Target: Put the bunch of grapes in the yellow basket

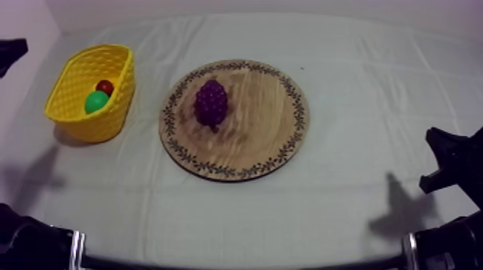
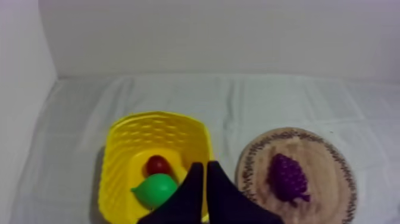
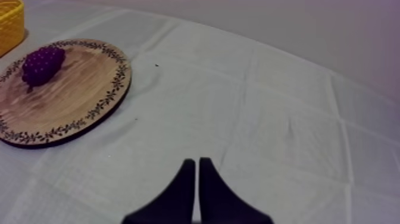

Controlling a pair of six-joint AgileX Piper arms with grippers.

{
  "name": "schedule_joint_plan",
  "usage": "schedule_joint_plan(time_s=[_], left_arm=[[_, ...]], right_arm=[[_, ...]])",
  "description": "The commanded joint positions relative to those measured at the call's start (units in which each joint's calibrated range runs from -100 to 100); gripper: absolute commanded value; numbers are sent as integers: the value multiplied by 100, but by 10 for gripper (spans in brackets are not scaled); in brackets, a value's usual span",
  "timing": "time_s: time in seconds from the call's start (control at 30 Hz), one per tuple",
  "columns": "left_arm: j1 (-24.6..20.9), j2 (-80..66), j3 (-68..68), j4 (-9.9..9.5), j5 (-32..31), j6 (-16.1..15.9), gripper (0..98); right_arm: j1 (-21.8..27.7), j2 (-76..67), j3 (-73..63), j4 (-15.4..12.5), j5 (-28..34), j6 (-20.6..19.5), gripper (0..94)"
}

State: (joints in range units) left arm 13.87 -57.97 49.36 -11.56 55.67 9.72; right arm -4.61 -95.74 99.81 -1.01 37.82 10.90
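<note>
A: So, top view: which step?

B: The reach, not yet begun. The bunch of grapes [image 1: 211, 103] lies left of centre on the wooden board [image 1: 262, 126], and the yellow basket [image 1: 116, 115] sits at upper left.

A: Left wrist?

B: The left gripper [image 2: 205, 164] is pressed together, high up, left of the basket. I'd say it must spread, then reach for the grapes.

A: Right wrist?

B: The right gripper [image 3: 196, 161] is also pressed together, over bare cloth [image 3: 286, 119].

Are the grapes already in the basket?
No, the grapes lie on the board, apart from the basket.
</note>
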Motion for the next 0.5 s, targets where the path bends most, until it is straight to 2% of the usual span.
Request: schedule_joint_plan(time_s=[0.0, 0.47], left_arm=[[449, 549, -588, -191, 165, 374, 0], [1240, 2497, -2089, -311, 774, 997, 0]], right_arm=[[2, -1, -3, 1, 0, 4, 4], [2, -1, -3, 1, 0, 2, 4]])
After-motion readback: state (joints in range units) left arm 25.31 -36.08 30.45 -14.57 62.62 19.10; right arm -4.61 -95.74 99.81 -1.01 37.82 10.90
